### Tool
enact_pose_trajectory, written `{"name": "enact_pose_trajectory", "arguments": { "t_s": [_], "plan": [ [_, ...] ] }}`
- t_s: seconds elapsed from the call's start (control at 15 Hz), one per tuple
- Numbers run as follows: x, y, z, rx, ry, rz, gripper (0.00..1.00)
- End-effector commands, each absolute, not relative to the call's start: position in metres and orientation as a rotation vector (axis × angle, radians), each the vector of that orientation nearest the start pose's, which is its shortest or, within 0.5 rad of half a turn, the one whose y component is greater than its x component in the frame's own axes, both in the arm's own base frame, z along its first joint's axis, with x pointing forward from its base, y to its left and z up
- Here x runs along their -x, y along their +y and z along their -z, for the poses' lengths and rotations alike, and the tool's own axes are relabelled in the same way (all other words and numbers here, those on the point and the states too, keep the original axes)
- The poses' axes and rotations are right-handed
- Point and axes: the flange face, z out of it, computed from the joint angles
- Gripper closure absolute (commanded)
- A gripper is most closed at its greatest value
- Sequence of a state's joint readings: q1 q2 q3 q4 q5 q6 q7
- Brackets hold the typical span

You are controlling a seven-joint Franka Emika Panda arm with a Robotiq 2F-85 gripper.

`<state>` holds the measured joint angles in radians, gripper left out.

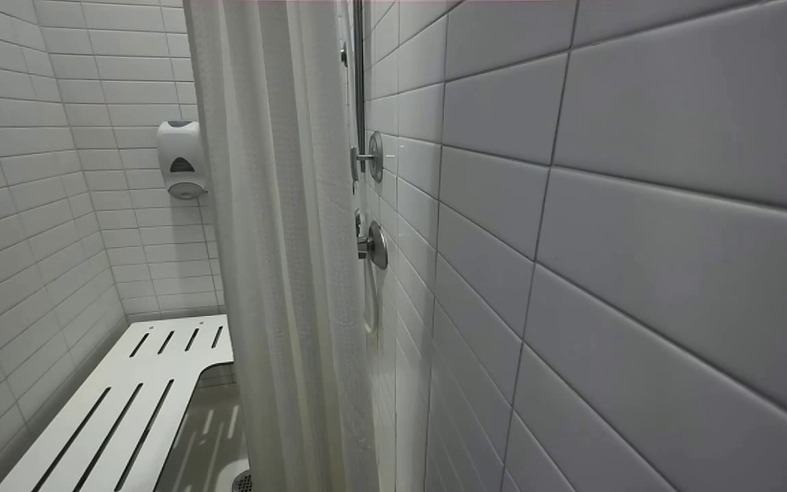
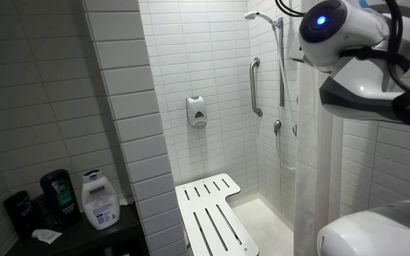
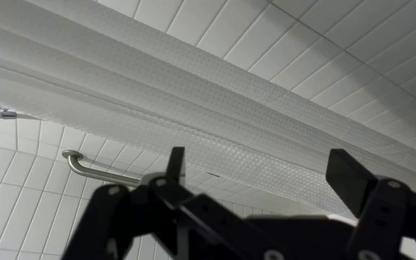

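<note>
Wrist view: pincer point(image 3: 256, 159) spread, curtain point(image 3: 193, 104) slanting beyond it from 10 to 4 o'clock. A clean pinch likely requires turning to close across the folds.

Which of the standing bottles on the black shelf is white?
The white toiletry bottle with the dark blue cap, standing nearest the projecting tiled wall; the other bottles are dark.
</note>
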<state>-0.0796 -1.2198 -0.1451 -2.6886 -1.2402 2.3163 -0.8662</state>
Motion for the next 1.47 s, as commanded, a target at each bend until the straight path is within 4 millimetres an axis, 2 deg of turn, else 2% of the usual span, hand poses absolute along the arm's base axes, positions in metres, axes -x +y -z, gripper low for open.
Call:
{"name": "enact_pose_trajectory", "arguments": {
  "t_s": [0.0,0.2,0.4,0.47,0.6,0.73,0.93,1.07,1.4],
  "plan": [
    [-0.253,-0.088,-0.662,-1.377,1.030,-0.013,0.00],
    [-0.265,-0.094,-0.678,-1.242,1.026,0.103,0.00],
    [-0.269,-0.121,-0.688,-1.118,0.983,0.243,0.00],
    [-0.259,-0.105,-0.678,-1.174,0.995,0.162,0.00],
    [-0.263,-0.117,-0.682,-1.147,0.984,0.209,0.00],
    [-0.265,-0.120,-0.682,-1.144,0.986,0.219,0.00],
    [-0.265,-0.112,-0.659,-1.076,1.095,0.208,0.00],
    [-0.262,-0.111,-0.652,-1.027,1.167,0.224,0.00],
    [-0.258,-0.112,-0.664,-0.915,1.219,0.297,0.00]
  ]
}}
